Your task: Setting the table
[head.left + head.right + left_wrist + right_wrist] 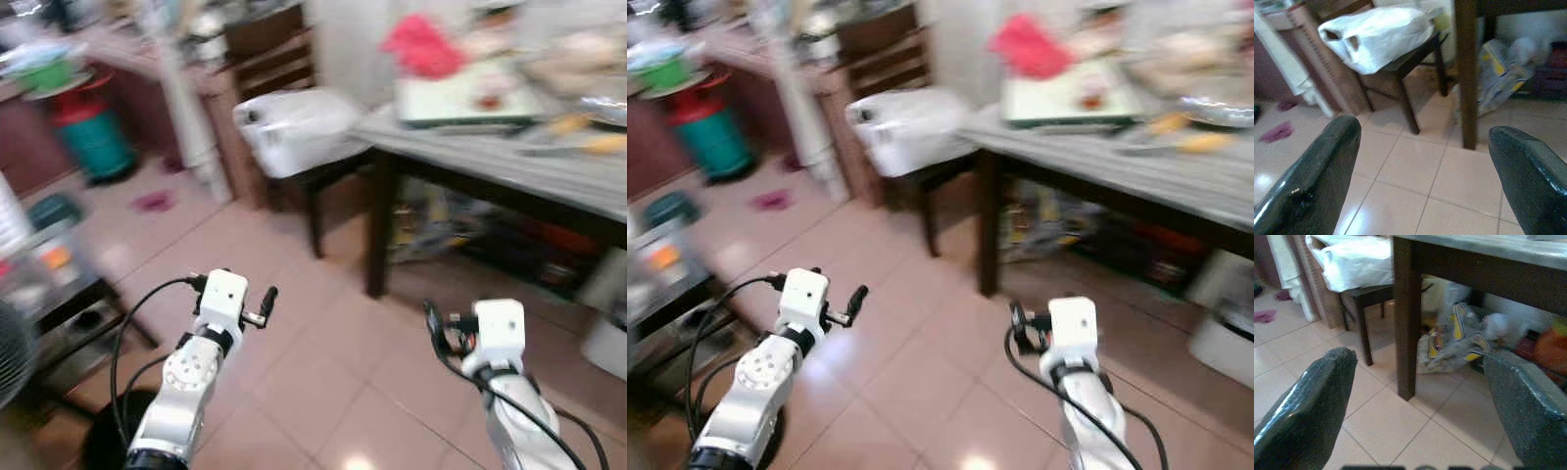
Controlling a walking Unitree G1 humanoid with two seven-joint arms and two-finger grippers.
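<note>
- The surface (509, 162), a grey-topped dining table on dark wooden legs, runs with its long axis from near the white wall at the upper middle toward the right edge of the head views; its near corner stands over the dark leg (378, 230).
- On the surface near that corner lies a pale green tray (460, 98) with a red cloth (421, 44) behind it; further along the front edge are blurred yellow items (588, 137), too unclear to name.
- The left tool (257, 308) is held low over the tiled floor (294, 372), well apart from the surface, fingers (1317, 181) spread wide and empty.
- The right tool (438, 328) is also low over the floor, in front of the leg and below the front edge, its fingers (1308, 411) released and holding nothing.
- Both tools point toward the leg and the space under the surface, where crumpled bags (1459, 340) lie on the floor.
- A dark chair (304, 166) beside the corner carries a white plastic bag (294, 127).
- A teal gas cylinder (93, 137) stands far left by a counter.
</note>
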